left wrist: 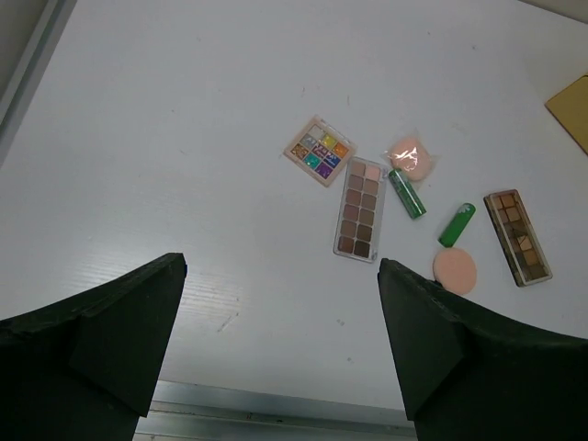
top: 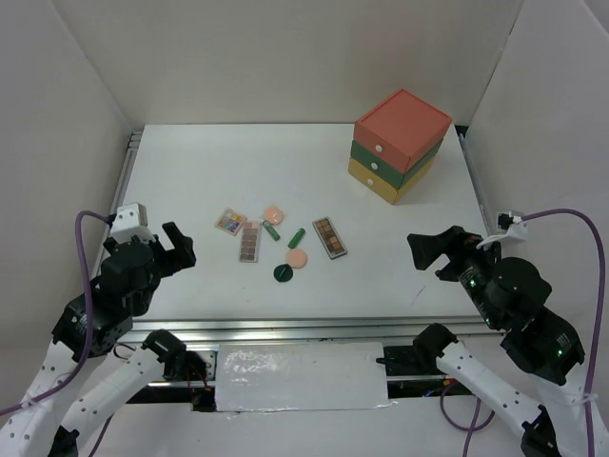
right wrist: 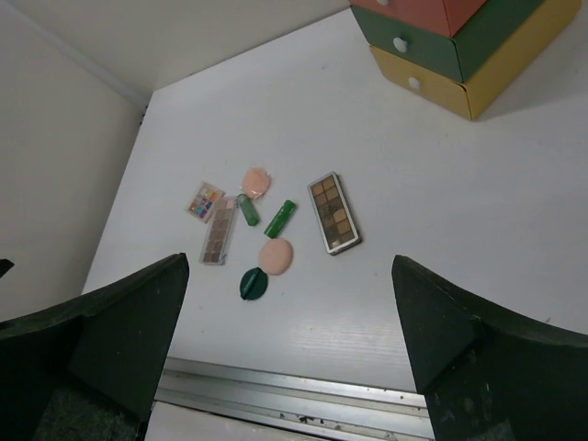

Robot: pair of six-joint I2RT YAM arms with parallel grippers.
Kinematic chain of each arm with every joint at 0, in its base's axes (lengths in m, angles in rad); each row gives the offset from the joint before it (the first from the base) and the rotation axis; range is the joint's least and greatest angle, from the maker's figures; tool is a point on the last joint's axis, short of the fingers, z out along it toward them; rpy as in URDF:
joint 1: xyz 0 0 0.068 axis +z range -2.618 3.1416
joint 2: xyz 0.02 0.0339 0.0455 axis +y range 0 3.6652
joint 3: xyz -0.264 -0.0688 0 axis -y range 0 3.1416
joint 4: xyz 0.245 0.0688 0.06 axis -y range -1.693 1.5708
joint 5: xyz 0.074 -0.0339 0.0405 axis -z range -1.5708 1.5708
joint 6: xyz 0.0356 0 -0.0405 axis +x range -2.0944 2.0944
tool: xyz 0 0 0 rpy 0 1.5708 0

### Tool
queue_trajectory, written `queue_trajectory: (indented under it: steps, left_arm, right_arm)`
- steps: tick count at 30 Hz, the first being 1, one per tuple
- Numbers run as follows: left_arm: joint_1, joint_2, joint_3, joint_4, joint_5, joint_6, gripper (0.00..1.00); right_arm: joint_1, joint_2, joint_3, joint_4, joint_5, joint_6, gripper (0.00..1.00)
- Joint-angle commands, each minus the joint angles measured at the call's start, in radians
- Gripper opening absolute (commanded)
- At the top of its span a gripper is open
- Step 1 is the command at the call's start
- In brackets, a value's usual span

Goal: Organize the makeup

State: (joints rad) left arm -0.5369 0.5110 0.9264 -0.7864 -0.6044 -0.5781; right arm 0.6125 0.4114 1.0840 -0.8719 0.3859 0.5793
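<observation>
Centrally on the white tabletop (top: 190,171), a loose scatter of makeup, all lying flat. Farthest left, the square multicolour palette (top: 229,222), just beside the far end of the left brown palette (top: 249,242). Right of those, the far peach compact (top: 274,213), with the left green tube (top: 271,229) just beside it on its near side. Next over, the right green tube (top: 297,237), tilted, between the left tube and the right brown palette (top: 329,237). Just nearer than that tube, the near peach compact (top: 297,258). Nearest of all, the dark green disc (top: 283,273), close against that compact; touching or not, cannot tell.

Far right, well apart from the scatter, the drawer box (top: 400,143), orange over green over yellow.

Left tool (top: 181,245) above the near left of the tabletop, spread wide and holding nothing, well apart from the makeup. Right tool (top: 420,252) likewise, at the near right, fingers spread, nothing between them.
</observation>
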Motion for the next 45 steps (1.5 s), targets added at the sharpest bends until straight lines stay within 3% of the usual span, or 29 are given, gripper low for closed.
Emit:
queue_trajectory:
  steps: [1,4,7,9,12,13,15,16,18,20,23,29,31,39,45]
  left_arm:
    - [0.006,-0.008,0.029,0.01,-0.038,-0.009,0.99]
    - [0.006,-0.031,0.023,0.01,-0.046,-0.014,0.99]
    - [0.009,-0.057,-0.004,0.068,0.047,-0.024,0.99]
    - [0.012,-0.057,-0.032,0.122,0.19,-0.057,0.99]
    - [0.012,0.006,-0.187,0.39,0.446,-0.182,0.99]
    - [0.012,0.044,-0.28,0.614,0.527,-0.231,0.99]
    - [0.011,0.239,-0.34,0.863,0.734,-0.281,0.99]
    - [0.006,0.318,-0.357,1.083,0.783,-0.331,0.99]
    - [0.0,0.583,-0.333,1.269,0.889,-0.373,0.99]
    - [-0.011,0.755,-0.235,1.477,0.946,-0.422,0.99]
    - [-0.044,1.111,-0.045,1.663,1.014,-0.468,1.0]
    - [-0.075,1.559,0.405,1.737,1.054,-0.549,0.99]
    - [-0.08,1.629,0.517,1.777,1.051,-0.594,0.99]
    - [-0.086,1.873,0.88,1.678,0.979,-0.583,0.97]
    - [-0.093,1.991,1.055,1.563,0.867,-0.56,0.9]
  right_arm:
    - [-0.002,0.03,0.036,-0.009,0.025,0.011,1.0]
    - [-0.002,0.03,0.036,-0.015,0.03,0.017,1.0]
    - [-0.003,0.014,0.016,0.008,0.005,0.013,1.0]
    - [-0.002,-0.005,0.001,0.04,-0.008,0.013,1.0]
    - [0.0,-0.014,-0.027,0.065,-0.027,0.024,1.0]
    - [-0.002,-0.013,-0.038,0.068,-0.039,0.027,1.0]
    - [-0.002,-0.013,-0.048,0.085,-0.054,0.037,1.0]
    - [-0.003,-0.014,-0.061,0.093,-0.079,0.042,1.0]
    - [-0.003,-0.013,-0.073,0.12,-0.123,0.05,1.0]
    - [-0.003,-0.006,-0.09,0.132,-0.175,0.056,1.0]
    - [-0.003,0.001,-0.104,0.151,-0.214,0.065,1.0]
    - [-0.007,0.003,-0.104,0.152,-0.22,0.051,1.0]
    - [-0.007,-0.002,-0.095,0.149,-0.216,0.045,1.0]
    - [-0.007,-0.013,-0.117,0.168,-0.231,0.019,1.0]
    - [-0.007,-0.025,-0.136,0.174,-0.265,0.014,1.0]
